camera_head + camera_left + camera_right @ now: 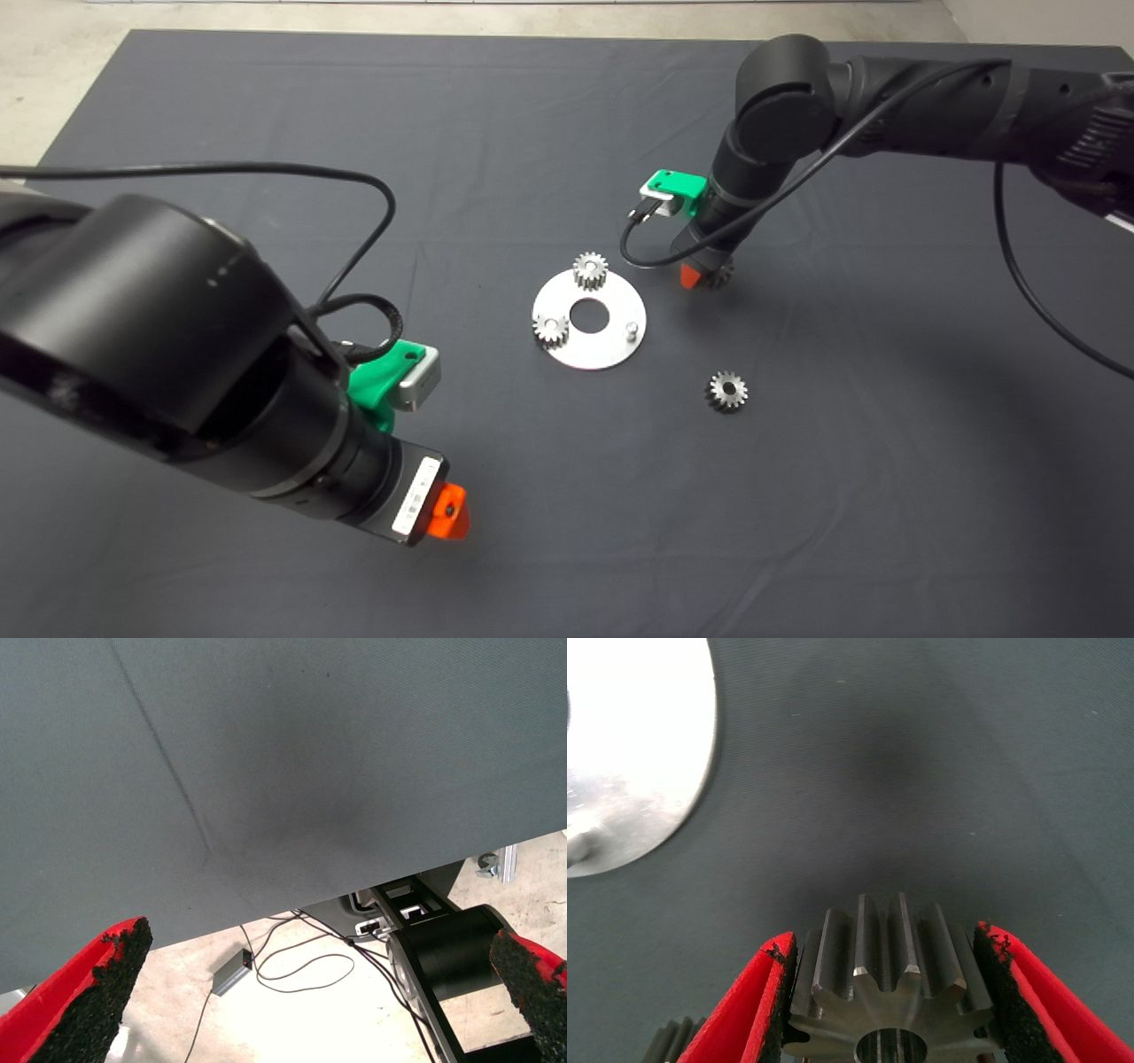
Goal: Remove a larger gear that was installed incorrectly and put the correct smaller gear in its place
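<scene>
Item: larger gear (890,992), dark, coarse-toothed. Location: clamped between the pads of the right hand (706,275), low over the mat just beside the round plate (611,350), off its pin.
Item: right hand. Fingers closed on the larger gear's teeth, one pad each side.
Item: left hand (450,512). Fingers apart, holding nothing, parked near the table's front left.
Item: plate. Two small gears seated; one pin (632,330) bare.
Item: smaller gear (727,390). Loose on the mat, near the plate.
Handling note: set the larger gear down clear of plate and smaller gear, release fully, then lift straight.
</scene>
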Available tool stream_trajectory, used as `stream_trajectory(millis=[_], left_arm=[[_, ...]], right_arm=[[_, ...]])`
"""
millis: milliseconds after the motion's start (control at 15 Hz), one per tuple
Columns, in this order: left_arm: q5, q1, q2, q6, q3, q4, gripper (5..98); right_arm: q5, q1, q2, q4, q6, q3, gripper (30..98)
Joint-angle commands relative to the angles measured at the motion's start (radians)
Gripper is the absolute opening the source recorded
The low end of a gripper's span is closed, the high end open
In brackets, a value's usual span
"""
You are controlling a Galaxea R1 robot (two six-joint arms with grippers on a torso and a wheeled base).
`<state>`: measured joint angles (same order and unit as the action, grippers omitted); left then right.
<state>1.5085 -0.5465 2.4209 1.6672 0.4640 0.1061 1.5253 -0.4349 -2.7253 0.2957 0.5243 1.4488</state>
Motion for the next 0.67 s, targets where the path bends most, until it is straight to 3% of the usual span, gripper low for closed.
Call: stream_trajectory(millis=[0,600], left_arm=[[0.001,-0.01,0.001,0.006,-0.013,0.0,98.2],[0.001,-0.01,-0.001,0.006,-0.013,0.0,98.2]], right_arm=[[0.133,-0.007,0.014,0.019,-0.006,0.048,50.0],[0.133,0.036,0.015,0.02,-0.004,0.057,49.9]])
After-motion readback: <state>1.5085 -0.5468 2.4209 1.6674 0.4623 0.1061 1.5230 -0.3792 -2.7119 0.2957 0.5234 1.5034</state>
